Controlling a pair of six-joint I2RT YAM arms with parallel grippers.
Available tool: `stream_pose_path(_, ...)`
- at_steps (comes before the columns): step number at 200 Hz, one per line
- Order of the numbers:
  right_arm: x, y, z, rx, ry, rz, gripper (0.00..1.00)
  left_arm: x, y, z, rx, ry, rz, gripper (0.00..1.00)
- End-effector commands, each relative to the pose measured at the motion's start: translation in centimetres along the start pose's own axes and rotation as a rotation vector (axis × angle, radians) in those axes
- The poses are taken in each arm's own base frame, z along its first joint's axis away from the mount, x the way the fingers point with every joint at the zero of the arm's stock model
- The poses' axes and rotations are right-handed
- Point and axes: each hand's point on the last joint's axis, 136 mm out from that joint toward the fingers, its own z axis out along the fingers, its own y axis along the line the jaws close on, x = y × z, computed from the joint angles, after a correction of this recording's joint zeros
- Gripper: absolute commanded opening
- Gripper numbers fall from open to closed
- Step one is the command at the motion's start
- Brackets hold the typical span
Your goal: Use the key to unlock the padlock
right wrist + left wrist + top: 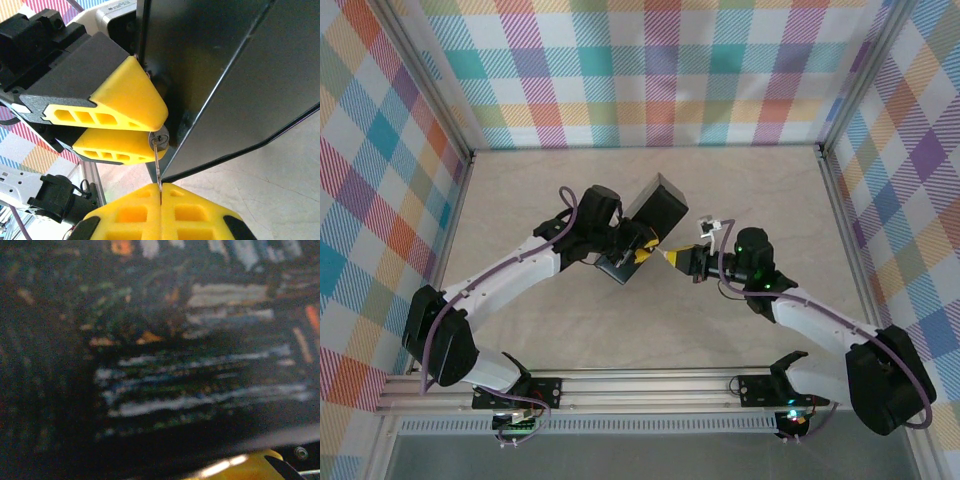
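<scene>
Right wrist: right fingers [131, 210] pinched together on the key [158, 169], its tip in the padlock [159, 139].

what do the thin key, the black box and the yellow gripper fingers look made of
thin silvery key: bare metal, bright glint along the blade. black box: smooth semi-gloss sheet with crisp edges and soft reflections, painted metal or hard plastic, unclear which. yellow fingers of the left gripper: matte plastic by the look, with moulded hollow cells.
</scene>
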Motion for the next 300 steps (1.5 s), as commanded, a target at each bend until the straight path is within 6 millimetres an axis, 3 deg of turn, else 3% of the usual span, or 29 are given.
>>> stream_pose_path(1, -1.8, 1.6, 0.3, -0.051, -0.034, -0.077, 0.00, 0.2, -2.6, -1.7, 0.108, -0.008, 0.042, 0.00)
stream_pose_path(151, -2.1, 2.9, 1.3, -0.154, -0.049, -0.138, 0.00, 0.6, -3.2, -2.9, 0.148, 0.011, 0.045, 0.00)
stream_pose_path(241, -2.8, 2.2, 3.3, -0.198, -0.057, -0.135, 0.00, 0.8, -2.3, -4.6, 0.115, 0.034, 0.055, 0.00)
stream_pose_path(300, -2.7, 3.0, 4.9, -0.234, -0.027, -0.157, 0.00, 0.9, -2.7, -4.7, 0.124, 0.039, 0.057, 0.00)
